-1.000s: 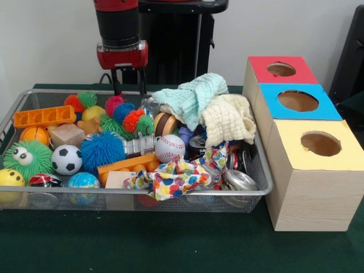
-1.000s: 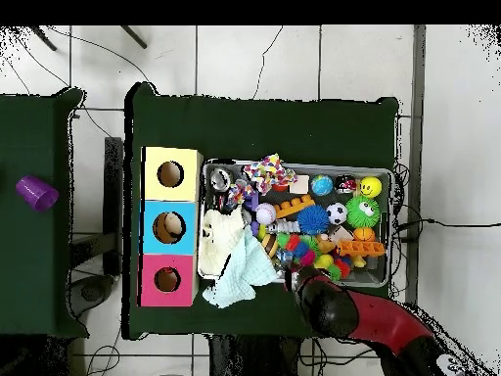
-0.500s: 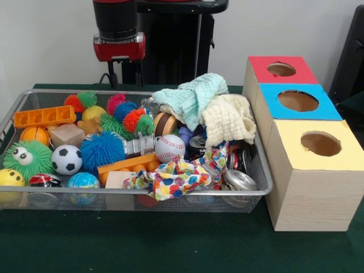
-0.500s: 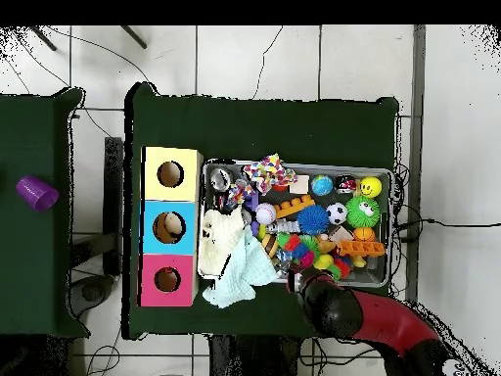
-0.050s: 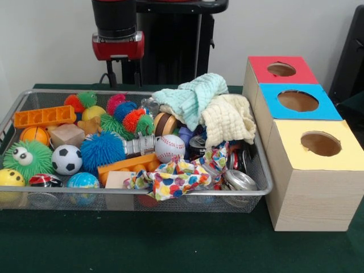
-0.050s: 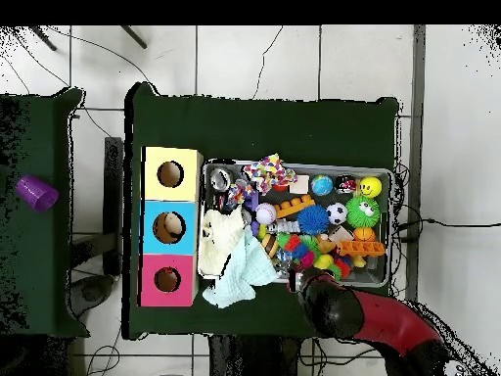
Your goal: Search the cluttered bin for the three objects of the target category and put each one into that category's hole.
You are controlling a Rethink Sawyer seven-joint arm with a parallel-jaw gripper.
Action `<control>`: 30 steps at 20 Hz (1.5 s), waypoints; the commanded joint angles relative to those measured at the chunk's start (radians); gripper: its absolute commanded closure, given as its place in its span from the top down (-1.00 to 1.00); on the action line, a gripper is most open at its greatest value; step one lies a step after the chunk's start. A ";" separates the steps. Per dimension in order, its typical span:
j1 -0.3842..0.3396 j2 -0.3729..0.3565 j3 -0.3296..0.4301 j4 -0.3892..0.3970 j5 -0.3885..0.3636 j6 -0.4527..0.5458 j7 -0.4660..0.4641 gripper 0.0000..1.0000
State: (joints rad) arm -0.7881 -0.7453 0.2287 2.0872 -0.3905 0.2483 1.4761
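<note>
Green counter (image 5: 170,250), wire bin (image 5: 259,165) crammed. Gripper (image 5: 123,73) open and empty above back rim (spiky balls (image 5: 129,116) just below). Risk: snagging neighbouring cloths (image 5: 196,96) when descending.

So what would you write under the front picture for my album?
Robot gripper hovers behind a wire bin crammed with balls, cloths and toys, beside red, blue and yellow boxes with holes.

The red and black arm hangs straight down, its tool (image 5: 123,73) pointing at the surface, two dark fingers (image 5: 111,74) parted and holding nothing, wrist vertical above them.
</note>
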 commanded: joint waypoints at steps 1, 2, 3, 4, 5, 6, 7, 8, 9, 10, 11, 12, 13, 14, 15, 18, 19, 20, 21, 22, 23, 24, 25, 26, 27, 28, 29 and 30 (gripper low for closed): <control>-0.006 0.012 0.083 -0.070 0.035 0.084 0.062 1.00; -0.006 0.013 0.083 -0.070 0.035 0.084 0.062 1.00; -0.006 0.012 0.083 -0.070 0.035 0.084 0.062 1.00; -0.005 0.012 0.083 -0.070 0.035 0.084 0.062 1.00; -0.005 0.011 0.083 -0.070 0.035 0.085 0.062 1.00; -0.006 0.011 0.083 -0.070 0.035 0.086 0.061 1.00; -0.006 0.011 0.083 -0.071 0.036 0.087 0.061 1.00; -0.005 0.011 0.083 -0.071 0.035 0.086 0.062 1.00; -0.005 0.011 0.083 -0.072 0.035 0.087 0.060 1.00; -0.007 0.011 0.084 -0.074 0.035 0.091 0.057 1.00; -0.010 0.012 0.086 -0.075 0.034 0.091 0.055 1.00; -0.013 0.015 0.088 -0.077 0.034 0.092 0.052 1.00; -0.016 0.018 0.090 -0.078 0.033 0.093 0.049 1.00; -0.018 0.020 0.091 -0.078 0.033 0.093 0.048 1.00; -0.019 0.019 0.091 -0.078 0.032 0.092 0.048 1.00; -0.022 0.016 0.093 -0.077 0.032 0.096 0.044 1.00; -0.024 0.015 0.095 -0.077 0.033 0.099 0.042 1.00; -0.025 0.016 0.096 -0.078 0.032 0.099 0.041 1.00; -0.026 0.016 0.096 -0.079 0.031 0.100 0.041 1.00; -0.026 0.017 0.096 -0.079 0.031 0.099 0.041 1.00; -0.025 0.016 0.095 -0.080 0.029 0.098 0.042 1.00; -0.020 0.012 0.091 -0.084 0.024 0.097 0.040 1.00; -0.012 0.006 0.086 -0.091 0.014 0.097 0.034 1.00; -0.009 0.004 0.084 -0.096 0.011 0.099 0.031 1.00; -0.007 0.003 0.081 -0.100 0.008 0.100 0.029 1.00; -0.009 0.007 0.082 -0.103 0.007 0.100 0.027 1.00; -0.010 0.010 0.083 -0.106 0.006 0.100 0.025 1.00; -0.012 0.016 0.084 -0.111 0.004 0.099 0.023 1.00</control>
State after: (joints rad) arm -0.7960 -0.7466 0.2404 2.0757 -0.3903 0.2491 1.4761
